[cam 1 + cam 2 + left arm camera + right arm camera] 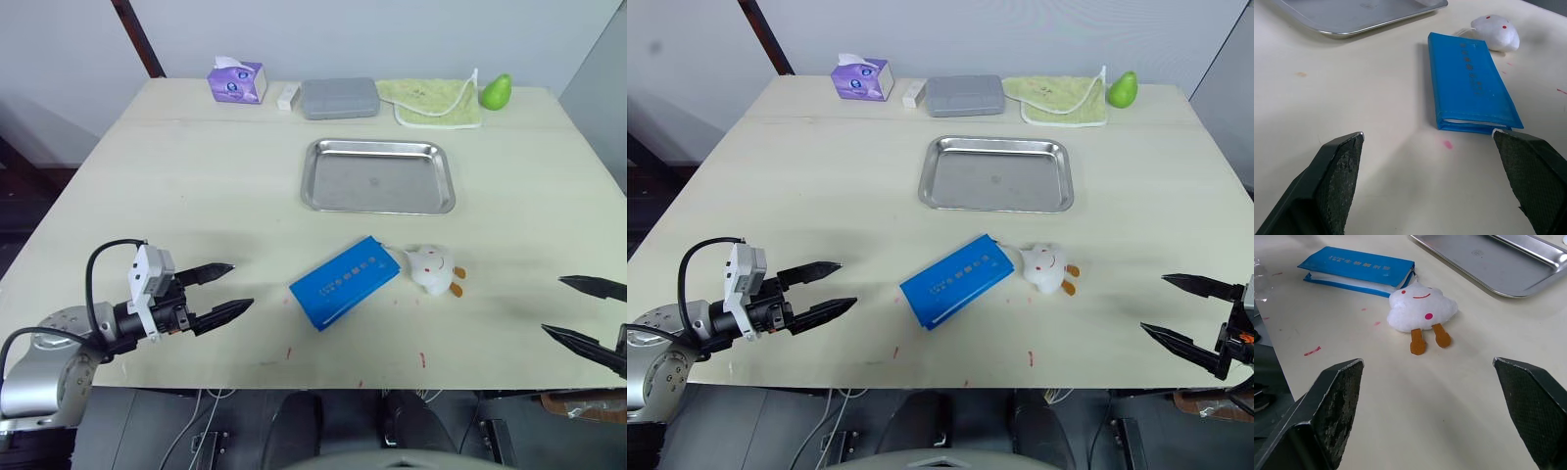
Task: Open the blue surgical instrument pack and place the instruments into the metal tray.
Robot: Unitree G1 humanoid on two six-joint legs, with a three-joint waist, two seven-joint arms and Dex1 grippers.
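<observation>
The blue surgical instrument pack (pixel 345 281) lies shut and flat near the table's front middle, print on top; it also shows in the left wrist view (pixel 1471 83). Behind it sits the metal tray (pixel 378 176), with nothing in it. No instruments are visible; the pack is folded closed. My left gripper (pixel 227 290) is open, low over the table to the left of the pack, fingers pointing at it. My right gripper (pixel 578 309) is open at the front right edge, well clear of the pack.
A small white cloud-shaped toy (pixel 433 268) lies against the pack's right end. Along the back edge stand a purple tissue box (pixel 236 80), a small white block (pixel 288 96), a grey case (pixel 339 98), a green cloth (pixel 431 100) and a green pear (pixel 496 92).
</observation>
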